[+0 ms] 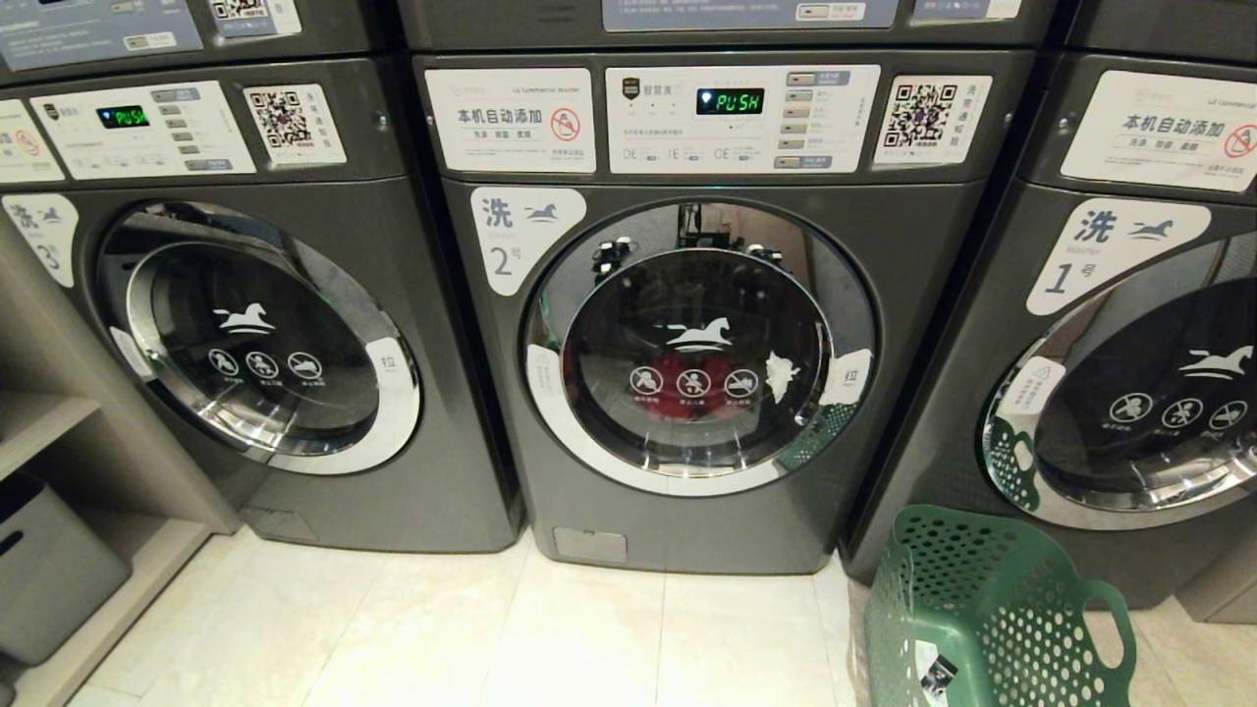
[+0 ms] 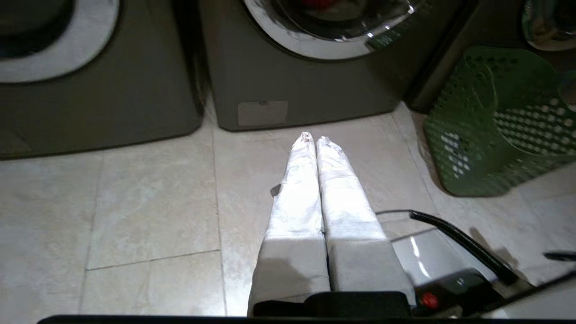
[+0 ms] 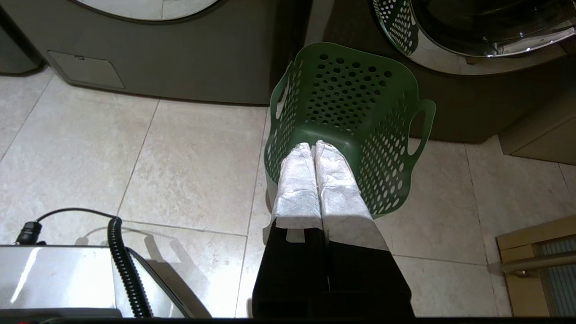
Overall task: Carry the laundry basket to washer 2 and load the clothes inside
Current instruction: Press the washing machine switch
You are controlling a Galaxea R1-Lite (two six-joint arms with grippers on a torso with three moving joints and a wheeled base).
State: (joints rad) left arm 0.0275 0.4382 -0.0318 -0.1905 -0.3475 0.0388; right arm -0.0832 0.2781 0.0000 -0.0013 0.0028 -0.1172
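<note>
Washer 2 [image 1: 687, 324] stands straight ahead with its round glass door shut. Red clothes [image 1: 678, 388] and a white piece [image 1: 781, 376] show behind the glass. The green laundry basket [image 1: 992, 609] stands on the floor to the right, in front of washer 1, and looks empty in the right wrist view [image 3: 346, 112]. My left gripper [image 2: 315, 137] is shut on nothing and hangs over the tiles before washer 2, with the basket [image 2: 495, 121] off to its side. Shut and empty too, my right gripper [image 3: 313, 145] hovers at the basket's near rim. Neither arm shows in the head view.
Washer 3 [image 1: 255, 334] is on the left and washer 1 [image 1: 1159, 393] on the right. A shelf with a grey bin [image 1: 49, 570] fills the far left. My base with a coiled black cable [image 3: 121, 261] sits low, and a wooden unit [image 3: 535, 252] stands right of the basket.
</note>
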